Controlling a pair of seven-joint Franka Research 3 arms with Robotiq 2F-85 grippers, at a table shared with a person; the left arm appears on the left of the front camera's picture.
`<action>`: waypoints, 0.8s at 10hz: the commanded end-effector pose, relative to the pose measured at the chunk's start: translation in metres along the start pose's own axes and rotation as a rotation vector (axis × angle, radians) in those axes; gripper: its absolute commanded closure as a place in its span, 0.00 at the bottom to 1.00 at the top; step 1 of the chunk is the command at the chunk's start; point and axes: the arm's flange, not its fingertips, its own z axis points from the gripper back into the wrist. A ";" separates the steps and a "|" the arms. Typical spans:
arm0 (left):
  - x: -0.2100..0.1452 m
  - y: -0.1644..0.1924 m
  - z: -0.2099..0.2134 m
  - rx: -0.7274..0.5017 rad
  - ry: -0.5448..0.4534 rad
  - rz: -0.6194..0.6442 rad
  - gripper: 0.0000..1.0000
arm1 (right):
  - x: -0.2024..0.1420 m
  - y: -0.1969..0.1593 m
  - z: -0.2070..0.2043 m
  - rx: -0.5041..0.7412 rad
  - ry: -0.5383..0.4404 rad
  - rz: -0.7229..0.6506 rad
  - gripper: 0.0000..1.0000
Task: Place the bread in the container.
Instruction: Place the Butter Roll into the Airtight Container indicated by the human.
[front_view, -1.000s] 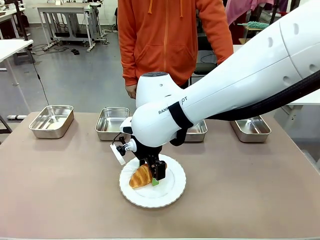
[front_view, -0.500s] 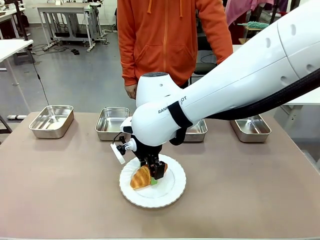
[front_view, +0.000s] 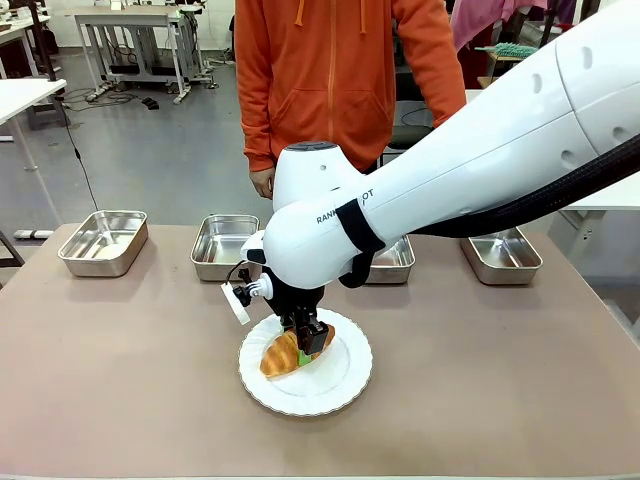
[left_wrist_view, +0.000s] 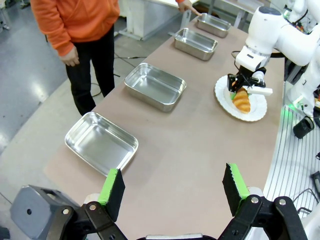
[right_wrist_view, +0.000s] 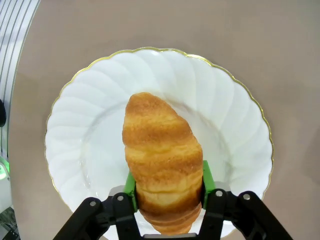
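Observation:
The bread (front_view: 281, 356), a golden-brown croissant, lies on a white scalloped plate (front_view: 340, 386) in the middle of the table. My right gripper (front_view: 311, 345) points down over it and is shut on it. In the right wrist view the green pads (right_wrist_view: 131, 189) press both sides of the bread (right_wrist_view: 161, 150) near its end. Several alike steel pans stand in a row along the far edge, and which is the container I cannot tell: one (front_view: 103, 242) far left, one (front_view: 221, 246) just behind the plate. My left gripper (left_wrist_view: 173, 187) hangs open, high over the table's end.
A person in an orange hoodie (front_view: 330, 80) stands at the far side behind the middle pans, one hand (front_view: 263, 182) hanging down. Two more pans (front_view: 395, 262) (front_view: 503, 257) sit at the back right. Bare brown tabletop (front_view: 120, 360) surrounds the plate.
My right gripper's jaws have closed from wide open onto the croissant. The croissant has shifted slightly on the plate. The arm has stayed in nearly the same place.

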 end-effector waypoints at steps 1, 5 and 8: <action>0.001 -0.001 0.001 0.002 -0.011 -0.014 0.00 | 0.000 0.002 -0.003 0.006 0.005 0.004 0.44; 0.001 -0.001 0.001 0.002 -0.011 -0.014 0.00 | -0.002 -0.001 0.020 -0.030 0.019 -0.060 0.44; 0.001 -0.001 0.001 0.002 -0.011 -0.014 0.00 | -0.024 0.016 0.103 -0.120 0.127 -0.296 0.44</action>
